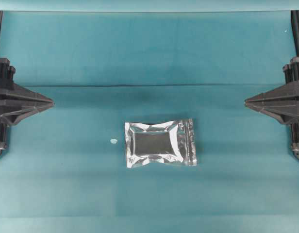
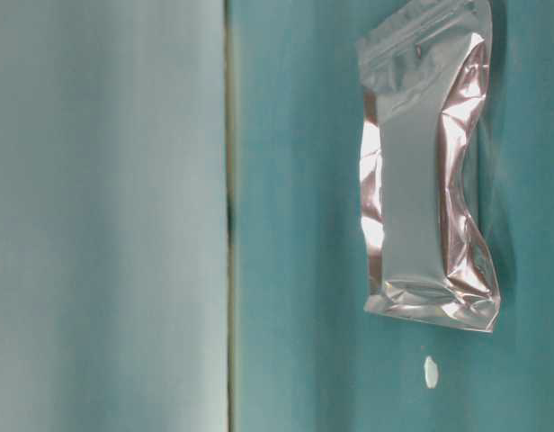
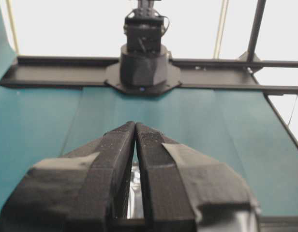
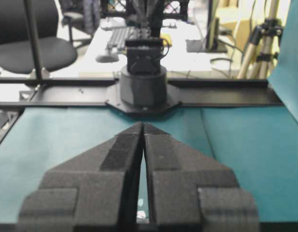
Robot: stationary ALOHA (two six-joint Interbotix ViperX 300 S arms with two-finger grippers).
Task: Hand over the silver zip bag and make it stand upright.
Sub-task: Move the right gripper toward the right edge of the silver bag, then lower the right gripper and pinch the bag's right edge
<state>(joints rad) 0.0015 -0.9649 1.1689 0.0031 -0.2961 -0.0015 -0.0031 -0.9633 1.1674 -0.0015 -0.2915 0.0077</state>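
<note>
The silver zip bag (image 1: 160, 143) lies flat on the table (image 1: 149, 53), midway between the left gripper (image 1: 51, 103) and right gripper (image 1: 246, 102), well apart from both; a speck (image 1: 113, 141) lies just left of it.

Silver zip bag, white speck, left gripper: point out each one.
silver zip bag (image 1: 157, 144): overhead view, on its dark centre panel.
white speck (image 1: 113, 141): overhead view, on its middle.
left gripper (image 3: 135, 126): left wrist view, where the shut tips meet.
</note>
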